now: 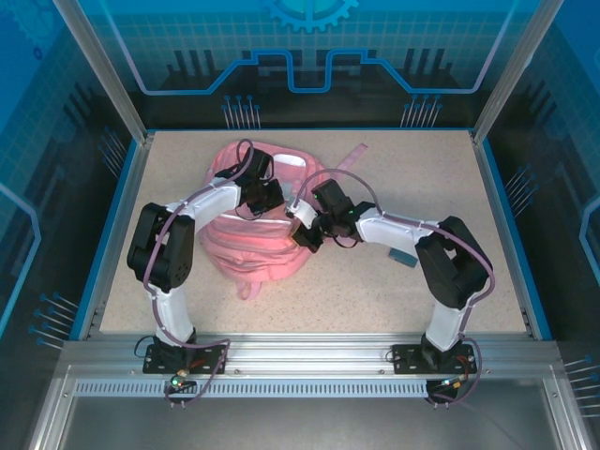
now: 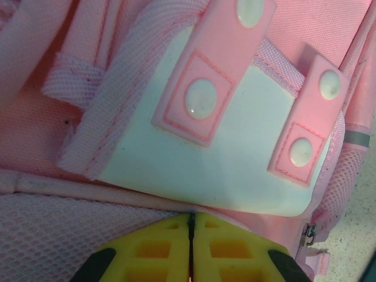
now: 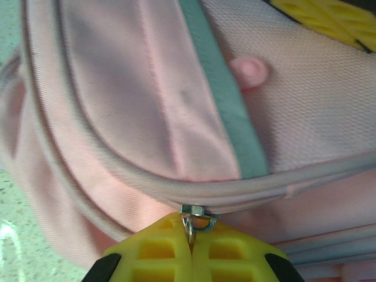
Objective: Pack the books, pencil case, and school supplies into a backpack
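Pink backpack: directly under both grippers.
Right gripper: jaws closed on metal zipper pull at its tips, likely to run the zip open.
Left gripper: jaws closed at the seam below white flap. Probably anchoring the bag, but can't tell if it has fabric.

Both arms bent inward, left pincer and right pincer each with fingers pressed together.

One backpack, one teal piece
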{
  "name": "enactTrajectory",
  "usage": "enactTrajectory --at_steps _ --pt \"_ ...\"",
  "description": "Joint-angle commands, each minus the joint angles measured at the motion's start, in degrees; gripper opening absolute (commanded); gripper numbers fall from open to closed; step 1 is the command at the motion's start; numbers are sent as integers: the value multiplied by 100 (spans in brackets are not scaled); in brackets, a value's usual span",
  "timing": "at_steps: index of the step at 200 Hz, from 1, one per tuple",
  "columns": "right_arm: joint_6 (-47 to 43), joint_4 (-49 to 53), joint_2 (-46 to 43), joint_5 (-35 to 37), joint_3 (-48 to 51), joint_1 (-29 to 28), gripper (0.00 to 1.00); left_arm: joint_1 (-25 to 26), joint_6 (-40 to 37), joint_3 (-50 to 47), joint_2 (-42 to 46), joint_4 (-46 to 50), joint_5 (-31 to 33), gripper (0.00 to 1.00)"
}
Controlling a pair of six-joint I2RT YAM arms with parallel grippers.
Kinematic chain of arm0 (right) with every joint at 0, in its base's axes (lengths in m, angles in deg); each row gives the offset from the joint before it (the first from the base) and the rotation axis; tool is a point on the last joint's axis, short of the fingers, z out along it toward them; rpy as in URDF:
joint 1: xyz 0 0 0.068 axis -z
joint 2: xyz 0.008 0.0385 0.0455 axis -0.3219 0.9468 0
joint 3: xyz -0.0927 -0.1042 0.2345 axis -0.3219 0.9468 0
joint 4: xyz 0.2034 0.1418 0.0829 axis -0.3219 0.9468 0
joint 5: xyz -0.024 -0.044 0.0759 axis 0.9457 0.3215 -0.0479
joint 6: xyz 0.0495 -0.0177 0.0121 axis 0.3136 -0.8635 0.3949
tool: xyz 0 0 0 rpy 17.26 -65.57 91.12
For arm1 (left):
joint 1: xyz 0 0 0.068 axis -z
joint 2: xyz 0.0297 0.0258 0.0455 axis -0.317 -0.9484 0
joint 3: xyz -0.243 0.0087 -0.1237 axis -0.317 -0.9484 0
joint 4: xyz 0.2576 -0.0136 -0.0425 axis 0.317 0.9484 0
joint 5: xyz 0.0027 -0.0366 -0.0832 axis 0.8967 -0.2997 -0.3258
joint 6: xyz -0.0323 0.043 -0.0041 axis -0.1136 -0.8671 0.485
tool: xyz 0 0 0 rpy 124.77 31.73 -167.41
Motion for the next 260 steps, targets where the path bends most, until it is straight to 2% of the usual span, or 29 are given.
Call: enactTrajectory --at_steps 1,56,84,103,115,136,157,201,230,260 --pt "244 77 -396 -171 120 -404 0 18 286 -68 -437 -97 -2 7" --pt "1194 -213 -85 589 -130 -1337 0 127 972 -484 -449 -746 -10 0" --pt "1688 -385 -116 913 -91 -1483 1 124 1138 -615 -305 -986 -64 1" --pt "2138 -438 -510 1265 213 -1328 16 68 1063 -660 21 -937 -109 9" --pt "2410 -398 -815 1236 430 -1143 24 -18 1022 -732 283 -936 -222 15" --pt "2849 -337 -1329 1177 822 -866 45 -191 932 -858 797 -855 -376 29" --pt "3374 -105 -1630 1144 987 -628 57 -283 726 -970 1305 -629 -376 39" --pt "5077 477 -1612 869 736 14 63 -175 338 -1535 2445 -103 -120 51" --pt "5929 58 -1325 31 655 309 64 324 200 -1934 3146 467 565 53" --pt "6309 -2 -923 -261 298 319 64 843 473 -2466 3691 639 846 52"
